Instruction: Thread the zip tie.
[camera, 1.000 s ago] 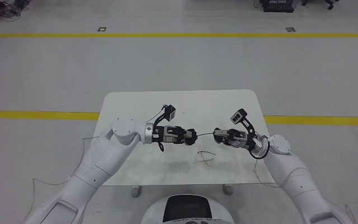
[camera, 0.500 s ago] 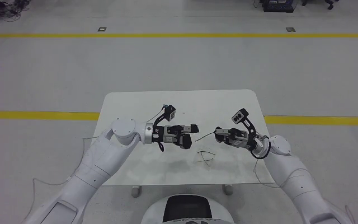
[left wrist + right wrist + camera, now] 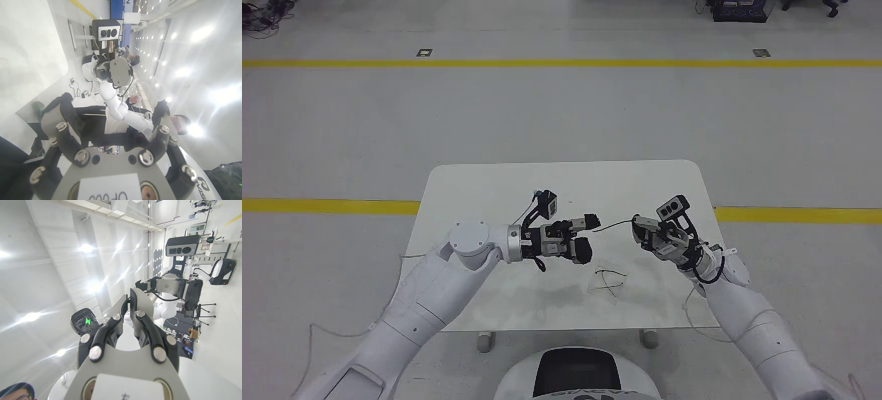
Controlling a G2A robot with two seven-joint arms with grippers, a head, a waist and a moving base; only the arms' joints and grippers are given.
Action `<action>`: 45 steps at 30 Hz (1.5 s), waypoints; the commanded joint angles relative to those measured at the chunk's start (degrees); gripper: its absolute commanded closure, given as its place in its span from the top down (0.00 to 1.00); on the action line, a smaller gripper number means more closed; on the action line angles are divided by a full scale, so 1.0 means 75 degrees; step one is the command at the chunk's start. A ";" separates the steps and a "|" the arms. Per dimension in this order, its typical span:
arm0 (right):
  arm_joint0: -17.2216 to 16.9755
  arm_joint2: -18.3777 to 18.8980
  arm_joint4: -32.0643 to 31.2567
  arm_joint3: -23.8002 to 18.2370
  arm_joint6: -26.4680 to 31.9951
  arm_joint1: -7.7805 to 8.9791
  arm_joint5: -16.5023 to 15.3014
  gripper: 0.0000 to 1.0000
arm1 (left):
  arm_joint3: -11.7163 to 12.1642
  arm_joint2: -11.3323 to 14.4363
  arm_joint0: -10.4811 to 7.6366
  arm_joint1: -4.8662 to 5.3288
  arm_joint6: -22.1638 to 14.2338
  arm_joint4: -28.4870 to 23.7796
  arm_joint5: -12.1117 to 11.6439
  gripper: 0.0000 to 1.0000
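The right gripper [image 3: 640,227] hangs above the white bench [image 3: 472,190]. Its fingers [image 3: 140,303] are pressed together on one end of the thin black plastic zip tie [image 3: 614,224]. The tie sticks out in the air toward the left gripper [image 3: 586,236], and its free end is just beside that gripper. The left gripper's fingers [image 3: 53,117] are spread wide and hold nothing. More thin black ties [image 3: 610,279], crossed, lie on the bench nearer the robot.
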 commanded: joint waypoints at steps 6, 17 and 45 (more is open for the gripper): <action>0.0082 -0.0098 -0.0129 0.0056 -0.0078 -0.0050 -0.0116 0.00 | 0.0002 0.0085 -0.0049 -0.0030 -0.0017 -0.0060 -0.0097 1.00; -0.0211 -0.0289 -0.0243 -0.0546 -0.0598 -0.0157 -0.0021 0.00 | -0.0095 0.0266 0.0052 -0.0092 0.0619 -0.0085 -0.0144 1.00; -0.0544 0.0103 -0.1626 -0.1100 -0.1266 -0.0076 0.0269 0.00 | -0.0330 0.0205 0.0180 -0.0039 0.0755 -0.0067 -0.0089 0.44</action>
